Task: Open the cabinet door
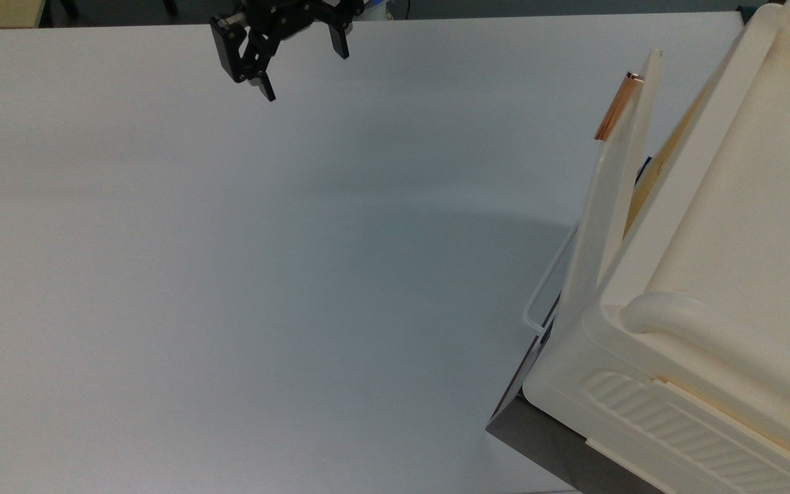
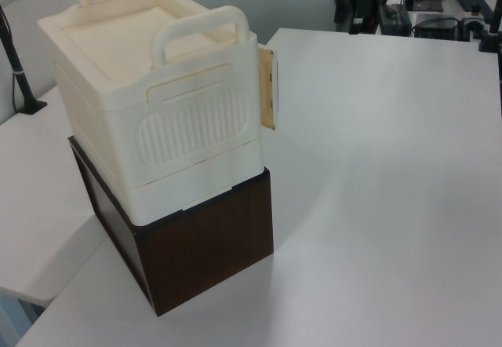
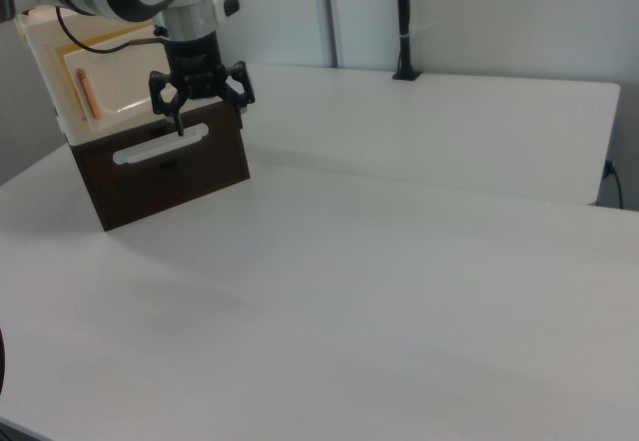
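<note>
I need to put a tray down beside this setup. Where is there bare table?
Most of the white table is bare: the whole stretch on the top view's left and middle, bordered by the cabinet door and its copper handle on the top view's right. It is crowded only there, near the ajar door and the white wire handle. The open hand hangs above the far edge.
</note>
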